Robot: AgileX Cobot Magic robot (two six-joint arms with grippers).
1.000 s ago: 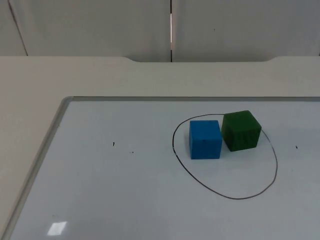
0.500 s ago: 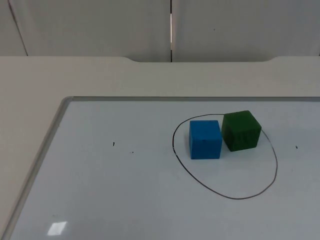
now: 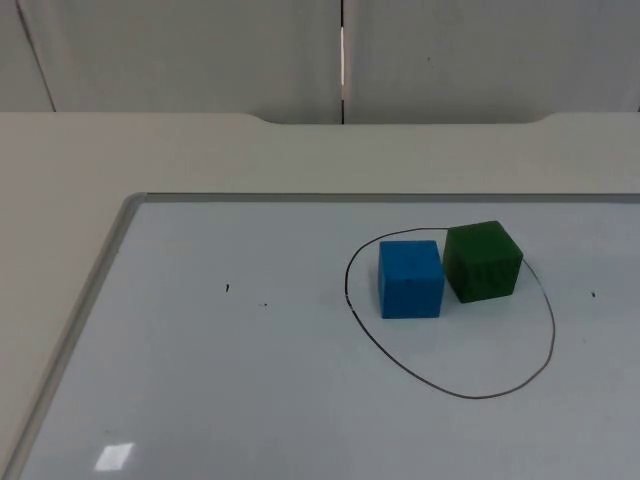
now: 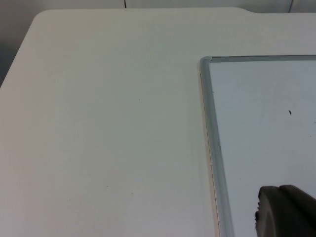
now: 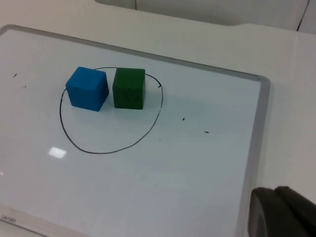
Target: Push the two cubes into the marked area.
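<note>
A blue cube (image 3: 411, 279) and a green cube (image 3: 483, 261) stand side by side, a small gap between them, on a whiteboard (image 3: 100, 282). Both sit in the far part of a hand-drawn black oval (image 3: 470, 396), the green one close to its line. The right wrist view has the blue cube (image 5: 87, 89), the green cube (image 5: 129, 88) and the oval (image 5: 98, 152) well ahead of my right gripper (image 5: 281, 213), which hangs back over the board's right frame (image 5: 256, 143). My left gripper (image 4: 284, 213) waits near the board's left frame (image 4: 212, 128), far from the cubes.
The whiteboard lies on the cream table (image 3: 60, 160), which ends at the grey partition wall (image 3: 200, 50). A few small black specks (image 3: 227, 289) mark the board left of the oval. Bare table (image 4: 98, 123) lies left of the board.
</note>
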